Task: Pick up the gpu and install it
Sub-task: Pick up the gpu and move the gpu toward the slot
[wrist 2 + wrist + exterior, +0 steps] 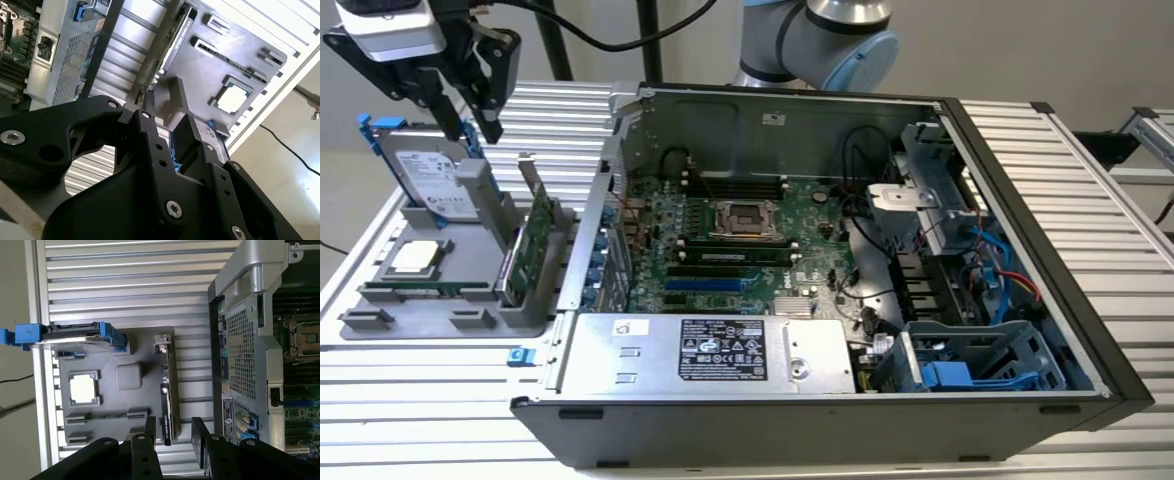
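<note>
Exterior view: the gpu stands up on its thin edge in the gray holder, along the holder's edge beside the computer case. The holder lies at the tabletop's edge on the exterior view's left.

I think this is the reaching step. The card is not picked up yet. The end effector is released, its fingers apart with nothing between them. To grab the card, the fingers need to go down on both sides of its thin top edge.

The arm holds the end effector high over the holder, pointing straight down. In the first wrist view, the card lines up with the gap between the fingers.
</note>
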`<state>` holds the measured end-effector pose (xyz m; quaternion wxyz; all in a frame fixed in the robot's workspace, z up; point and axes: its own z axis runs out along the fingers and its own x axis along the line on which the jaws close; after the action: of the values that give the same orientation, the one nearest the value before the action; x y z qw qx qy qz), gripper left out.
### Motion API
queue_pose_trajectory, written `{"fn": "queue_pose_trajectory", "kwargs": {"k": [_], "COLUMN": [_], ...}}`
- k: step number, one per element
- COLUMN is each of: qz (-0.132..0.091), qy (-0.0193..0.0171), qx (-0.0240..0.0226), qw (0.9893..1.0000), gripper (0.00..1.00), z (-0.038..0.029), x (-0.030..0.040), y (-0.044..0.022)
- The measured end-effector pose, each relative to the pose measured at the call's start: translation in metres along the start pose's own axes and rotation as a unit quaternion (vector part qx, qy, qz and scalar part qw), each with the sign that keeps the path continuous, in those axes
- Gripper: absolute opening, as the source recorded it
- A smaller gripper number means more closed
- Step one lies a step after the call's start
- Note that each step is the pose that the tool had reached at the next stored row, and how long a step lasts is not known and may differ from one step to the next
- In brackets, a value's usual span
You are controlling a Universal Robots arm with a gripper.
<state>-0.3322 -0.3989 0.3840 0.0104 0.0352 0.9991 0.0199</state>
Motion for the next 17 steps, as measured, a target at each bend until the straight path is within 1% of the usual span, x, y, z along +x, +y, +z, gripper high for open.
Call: {"fn": "queue_pose_trajectory", "kwargs": {"k": [17], "qz": [0.0], "qy": [-0.0001], "qx": [0.0], "qw": [1.0], "gripper": [1.0], "z": [0.0043], "x": [-0.0006], "y": [-0.0076]}}
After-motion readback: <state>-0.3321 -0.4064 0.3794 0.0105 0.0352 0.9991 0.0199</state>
